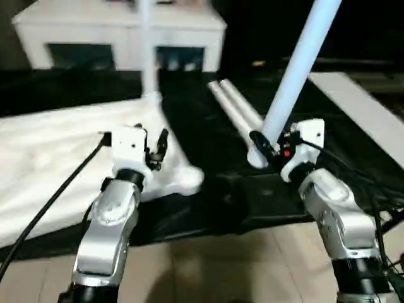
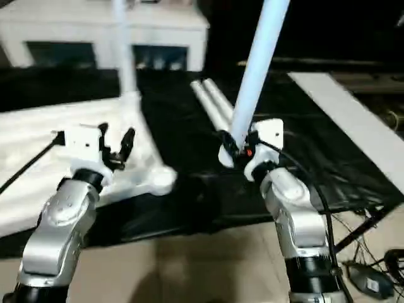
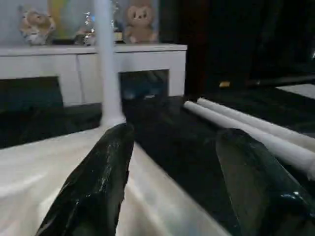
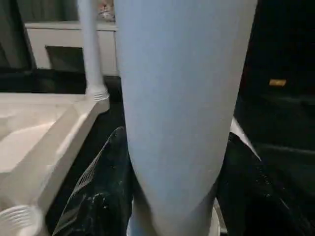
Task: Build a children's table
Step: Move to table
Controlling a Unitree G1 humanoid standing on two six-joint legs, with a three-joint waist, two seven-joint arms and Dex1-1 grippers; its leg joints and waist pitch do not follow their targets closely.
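The right claw (image 1: 268, 146) grips a white leg (image 1: 297, 72) near its thick end, tilted above the black mat; the left claw (image 1: 156, 146) hangs released over the upturned top (image 1: 57, 164). Best swing the leg upright, then centre it over the empty near-corner socket (image 1: 188, 178) before pressing

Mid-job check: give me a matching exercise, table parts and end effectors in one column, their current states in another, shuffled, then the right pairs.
Things:
1. Leg at the far corner of the table top
2. Leg in the right end effector
3. Two spare legs
4. Left end effector

States:
A. Lying side by side on the black mat
B. Open, holding nothing, above the table top
C. Standing upright in its socket
D. Gripped near its lower end, tilted

Pairs: 1-C, 2-D, 3-A, 4-B
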